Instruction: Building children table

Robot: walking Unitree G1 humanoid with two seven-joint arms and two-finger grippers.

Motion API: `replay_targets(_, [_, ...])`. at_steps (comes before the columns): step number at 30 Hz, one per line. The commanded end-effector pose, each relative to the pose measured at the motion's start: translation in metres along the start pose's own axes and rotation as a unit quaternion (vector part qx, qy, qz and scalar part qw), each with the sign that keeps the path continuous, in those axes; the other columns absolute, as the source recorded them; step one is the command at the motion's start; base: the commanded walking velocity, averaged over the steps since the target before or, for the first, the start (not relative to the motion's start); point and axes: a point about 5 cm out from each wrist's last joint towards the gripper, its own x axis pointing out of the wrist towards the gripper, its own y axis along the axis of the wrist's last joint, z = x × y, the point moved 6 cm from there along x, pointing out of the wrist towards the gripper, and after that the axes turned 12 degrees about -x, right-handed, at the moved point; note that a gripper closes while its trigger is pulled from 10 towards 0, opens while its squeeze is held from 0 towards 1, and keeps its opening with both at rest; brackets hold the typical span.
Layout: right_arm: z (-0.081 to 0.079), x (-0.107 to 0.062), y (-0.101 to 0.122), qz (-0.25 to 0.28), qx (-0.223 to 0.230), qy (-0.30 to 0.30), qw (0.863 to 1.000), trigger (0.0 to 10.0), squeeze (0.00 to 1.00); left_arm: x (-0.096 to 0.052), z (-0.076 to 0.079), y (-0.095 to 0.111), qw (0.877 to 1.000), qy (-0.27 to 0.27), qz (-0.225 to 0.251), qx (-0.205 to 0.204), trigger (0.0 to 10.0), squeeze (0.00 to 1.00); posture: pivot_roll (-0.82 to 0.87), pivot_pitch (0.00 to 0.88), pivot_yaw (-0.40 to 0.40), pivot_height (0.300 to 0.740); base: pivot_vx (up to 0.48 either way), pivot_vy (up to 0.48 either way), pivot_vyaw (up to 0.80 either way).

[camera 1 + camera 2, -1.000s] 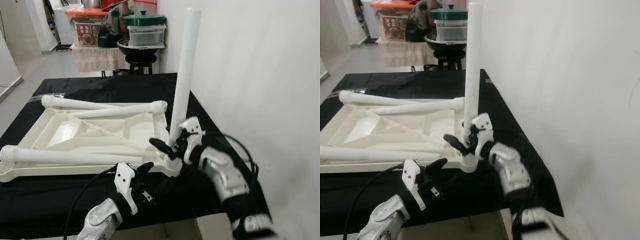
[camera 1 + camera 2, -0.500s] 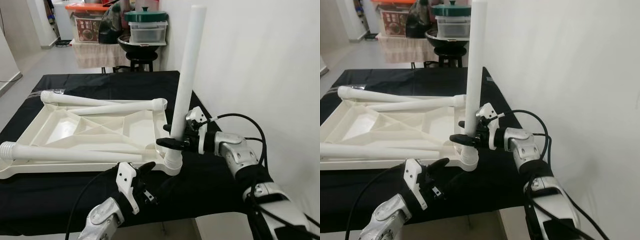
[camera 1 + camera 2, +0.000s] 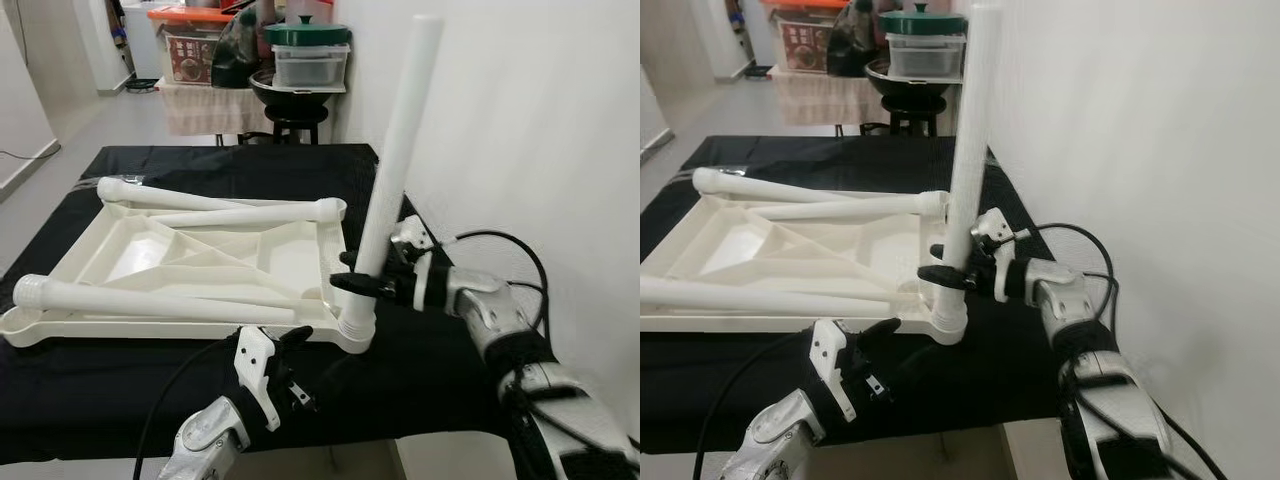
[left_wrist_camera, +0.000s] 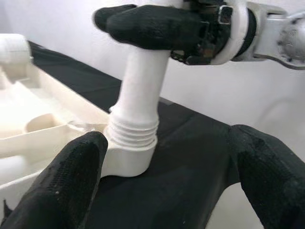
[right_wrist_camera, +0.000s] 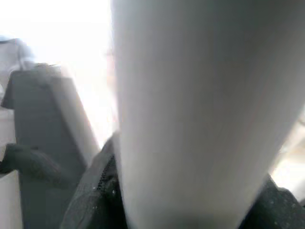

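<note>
Robot gripping an upright leg on an upturned children's table.

The white tabletop [image 3: 200, 262] is lying underside-up on the black cloth [image 3: 120, 370], loose legs [image 3: 150, 303] resting across it. The left gripper [image 3: 283, 362] is hovering fingers apart near the corner socket [image 4: 129, 157]. The right gripper [image 3: 372, 283] is clamping the standing leg [image 3: 395, 160] just above that socket.

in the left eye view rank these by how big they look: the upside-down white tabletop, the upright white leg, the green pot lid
1. Upside-down white plastic tabletop
2. Upright white tube leg, gripped by the right gripper
3. Green pot lid, farther back, so its true size is unsure.
</note>
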Motion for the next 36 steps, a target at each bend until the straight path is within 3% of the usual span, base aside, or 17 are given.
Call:
replay_targets(1, [-0.001,-0.003,-0.051,-0.106,0.035,-0.135,0.985,0.0,0.00,-0.002,0.000,0.001,1.000,0.000,-0.001,0.009,10.0,0.00,0.04,0.000,-0.090,0.740,0.000,0.000,0.00])
replay_targets(2, [0.004,-0.014,-0.066,-0.144,0.067,-0.280,0.947,0.0,0.00,-0.004,0.000,0.002,1.000,0.001,-0.003,0.011,10.0,0.00,0.04,0.000,-0.086,0.740,0.000,0.000,0.00])
replay_targets(3, [-0.024,-0.015,-0.075,-0.158,0.126,-0.308,0.930,0.0,0.00,-0.006,-0.002,0.001,1.000,0.002,-0.006,0.014,10.0,0.00,0.03,0.000,-0.068,0.740,0.000,0.000,0.00])
replay_targets(4, [-0.024,-0.015,-0.075,-0.158,0.126,-0.308,0.930,0.0,0.00,-0.006,-0.002,0.001,1.000,0.002,-0.006,0.014,10.0,0.00,0.03,0.000,-0.068,0.740,0.000,0.000,0.00])
replay_targets(6, [-0.061,-0.004,-0.076,-0.160,0.122,-0.254,0.946,0.0,0.00,-0.007,-0.003,0.000,1.000,0.003,-0.009,0.016,10.0,0.00,0.01,0.000,-0.058,0.740,0.000,0.000,0.00])
replay_targets(8, [-0.068,0.000,-0.081,-0.165,0.123,-0.228,0.952,0.0,0.00,-0.007,-0.003,0.000,1.000,0.003,-0.009,0.015,10.0,0.00,0.01,0.000,-0.058,0.740,0.000,0.000,0.00])
replay_targets(11, [-0.056,0.008,-0.077,-0.155,0.091,-0.221,0.958,0.0,0.00,-0.007,-0.004,-0.001,1.000,0.004,-0.011,0.014,10.0,0.00,0.04,0.000,-0.070,0.740,0.000,0.000,0.00])
replay_targets(16, [-0.050,0.013,-0.071,-0.148,0.072,-0.224,0.960,0.0,0.00,-0.008,-0.006,-0.001,1.000,0.010,-0.011,0.017,10.0,0.00,0.05,0.000,-0.071,0.740,0.000,0.000,0.00])
replay_targets(17, [-0.049,0.015,-0.067,-0.146,0.069,-0.219,0.962,10.0,0.05,-0.008,-0.007,-0.002,1.000,0.013,-0.011,0.018,10.0,0.00,0.05,0.000,-0.072,0.740,0.000,0.000,0.00])
replay_targets(19, [-0.049,0.015,-0.067,-0.146,0.069,-0.219,0.962,10.0,0.05,-0.008,-0.007,-0.002,1.000,0.013,-0.011,0.018,10.0,0.00,0.05,0.000,-0.072,0.740,0.000,0.000,0.00])
replay_targets(20, [-0.048,0.017,-0.061,-0.133,0.070,-0.214,0.965,10.0,1.00,-0.008,-0.007,-0.003,1.000,0.014,-0.012,0.018,10.0,0.00,0.05,0.000,-0.071,0.740,0.000,0.000,0.00])
replay_targets(21, [-0.048,0.017,-0.061,-0.133,0.070,-0.214,0.965,10.0,1.00,-0.008,-0.007,-0.003,1.000,0.014,-0.012,0.018,10.0,0.00,0.05,0.000,-0.071,0.740,0.000,0.000,0.00])
replay_targets(23, [-0.055,0.026,-0.023,-0.058,0.060,-0.133,0.988,10.0,1.00,-0.008,-0.009,-0.005,1.000,0.011,-0.017,0.013,10.0,0.00,0.04,0.000,-0.059,0.740,0.000,0.000,0.00])
replay_targets(25, [-0.059,0.027,-0.003,-0.020,0.050,-0.083,0.995,10.0,1.00,-0.008,-0.010,-0.006,1.000,0.010,-0.019,0.010,10.0,0.00,0.04,0.000,-0.059,0.740,0.000,0.000,0.00])
replay_targets(26, [-0.058,0.024,0.000,-0.012,0.029,-0.050,0.998,10.0,0.00,-0.007,-0.011,-0.007,1.000,0.010,-0.020,0.009,10.0,0.00,0.05,0.000,-0.065,0.740,0.000,0.000,0.00])
replay_targets(29, [-0.047,0.019,0.002,-0.004,0.001,0.005,1.000,10.0,0.00,-0.006,-0.012,-0.008,1.000,0.010,-0.022,0.008,10.0,0.00,0.07,0.000,-0.079,0.740,0.000,0.000,0.00])
replay_targets(36, [-0.028,0.016,0.008,0.005,-0.005,0.065,0.998,10.0,0.00,-0.002,-0.015,-0.011,1.000,0.015,-0.022,0.009,10.0,0.00,0.08,0.000,-0.097,0.740,0.000,0.000,0.00])
